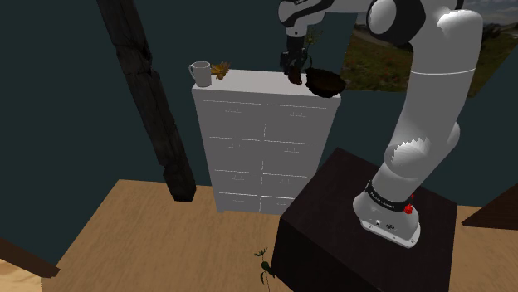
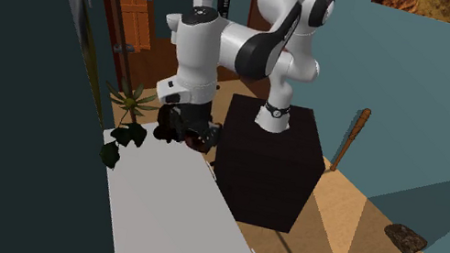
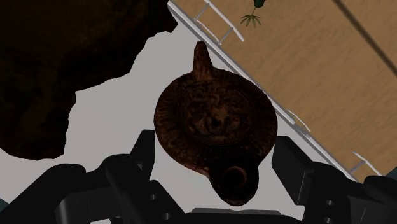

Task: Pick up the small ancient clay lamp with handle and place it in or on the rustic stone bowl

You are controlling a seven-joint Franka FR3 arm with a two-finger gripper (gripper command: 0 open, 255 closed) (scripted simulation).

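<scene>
The dark brown clay lamp [image 3: 216, 121] sits between the gripper's [image 3: 214, 153] 2 black fingers, which press against its sides, clasping it. It is over the white dresser's [image 3: 137, 70] top near the front edge, just beside the dark stone bowl [image 3: 63, 76]. Whether it touches the top, I cannot tell.

A tall white chest of drawers [image 1: 264, 149] stands on the wooden plank floor [image 1: 141, 232], with the dark box stand [image 1: 332, 240] before it toward the shoulder view's right. On the chest's top a white mug [image 1: 200, 74] and a sprig of yellow leaves [image 1: 221, 70] sit side by side at that view's left end, and a dark rough stone bowl [image 1: 325, 82] at its right end. The small brown clay lamp with a handle [image 3: 213, 121] is just left of the bowl, clasped between the black gripper [image 1: 293, 70]'s fingers.
</scene>
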